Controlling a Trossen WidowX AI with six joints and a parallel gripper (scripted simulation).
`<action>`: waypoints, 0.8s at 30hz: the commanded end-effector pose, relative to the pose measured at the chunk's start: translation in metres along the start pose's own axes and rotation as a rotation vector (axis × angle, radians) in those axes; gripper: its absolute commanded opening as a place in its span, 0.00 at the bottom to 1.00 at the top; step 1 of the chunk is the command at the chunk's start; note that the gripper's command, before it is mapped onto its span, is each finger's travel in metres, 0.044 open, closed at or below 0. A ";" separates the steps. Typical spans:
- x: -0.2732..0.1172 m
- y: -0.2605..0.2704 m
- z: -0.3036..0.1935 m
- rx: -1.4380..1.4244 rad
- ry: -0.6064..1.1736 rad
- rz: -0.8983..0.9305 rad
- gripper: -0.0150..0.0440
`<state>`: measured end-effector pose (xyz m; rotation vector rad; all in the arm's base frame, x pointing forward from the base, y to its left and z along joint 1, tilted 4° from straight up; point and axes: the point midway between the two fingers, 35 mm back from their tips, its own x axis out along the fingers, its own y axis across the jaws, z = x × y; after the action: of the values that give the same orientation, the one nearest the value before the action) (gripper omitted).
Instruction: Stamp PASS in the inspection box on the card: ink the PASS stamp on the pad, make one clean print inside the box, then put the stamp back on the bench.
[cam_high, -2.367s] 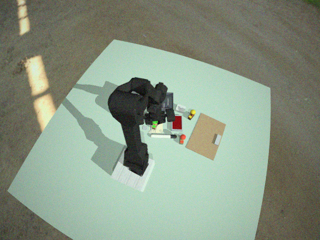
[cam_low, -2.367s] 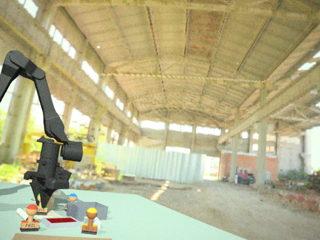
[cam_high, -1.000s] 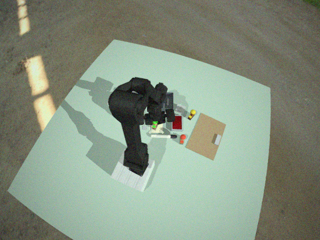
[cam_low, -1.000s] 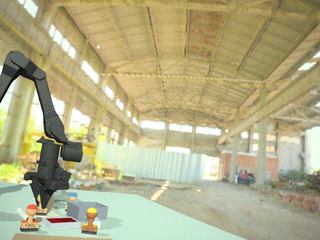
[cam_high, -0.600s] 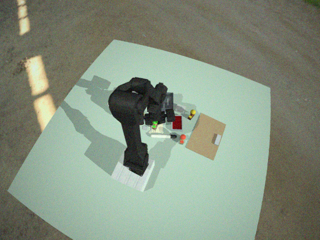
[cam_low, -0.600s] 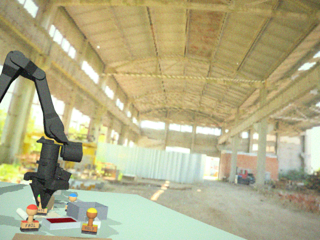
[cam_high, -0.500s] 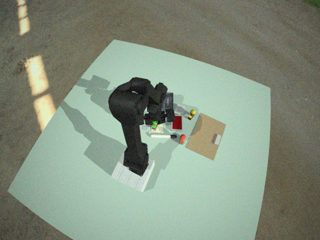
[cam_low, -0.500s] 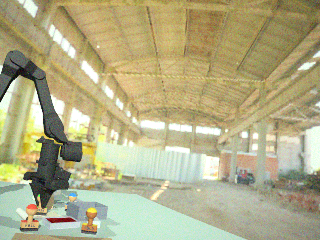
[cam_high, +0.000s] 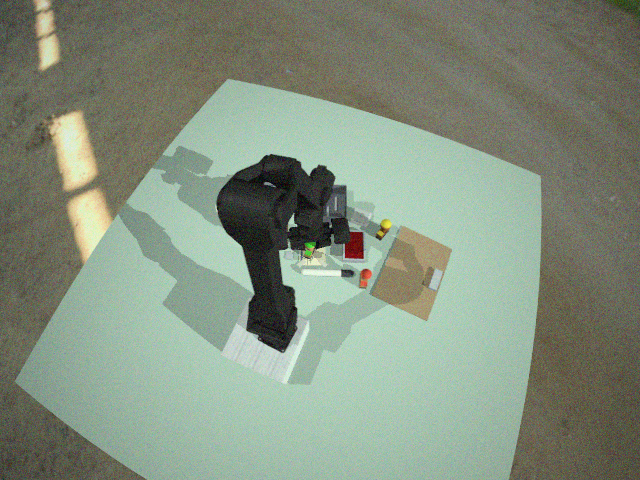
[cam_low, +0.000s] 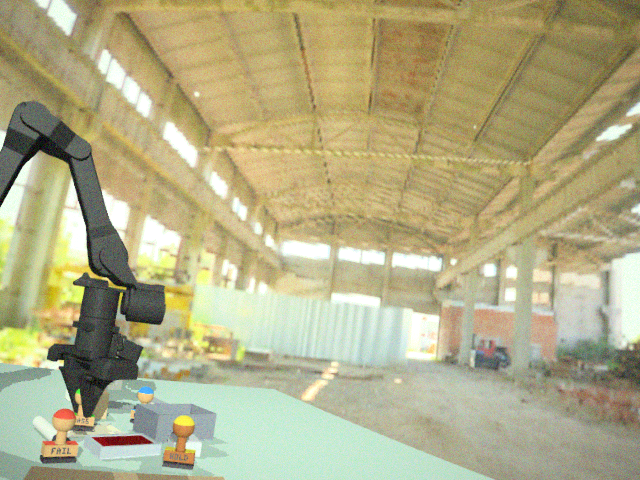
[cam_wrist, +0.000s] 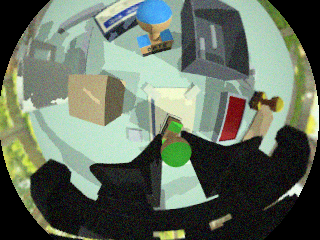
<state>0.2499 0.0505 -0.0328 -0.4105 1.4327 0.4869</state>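
The PASS stamp (cam_high: 309, 251) (cam_low: 84, 421) (cam_wrist: 176, 154), with a green-topped knob, stands upright in my gripper (cam_low: 86, 411) (cam_wrist: 171, 135). My gripper is shut on it, pointing down. The stamp's base is over the pale card (cam_high: 317, 261) (cam_low: 110, 429) (cam_wrist: 182, 102), at the box outline; whether it touches the card cannot be told. The stamp and fingers hide most of the box, so any print there is hidden. The red ink pad (cam_high: 354, 244) (cam_low: 122, 440) (cam_wrist: 233, 119) lies open beside the card.
The red FAIL stamp (cam_high: 365, 275) (cam_low: 64, 419), yellow HOLD stamp (cam_high: 385, 225) (cam_low: 183, 427) and blue DATE stamp (cam_low: 145, 395) (cam_wrist: 154, 15) stand around. A grey bin (cam_low: 173, 422) (cam_wrist: 189, 40), white marker (cam_high: 321, 272), brown clipboard (cam_high: 385, 291) and tan block (cam_wrist: 89, 97) are also nearby.
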 end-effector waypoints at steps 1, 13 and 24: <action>0.000 0.000 0.000 0.003 0.000 -0.002 0.25; 0.000 0.000 0.000 0.003 0.000 -0.002 0.25; -0.004 0.000 0.000 0.003 0.000 -0.002 0.25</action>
<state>0.2499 0.0505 -0.0305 -0.4105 1.4323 0.4868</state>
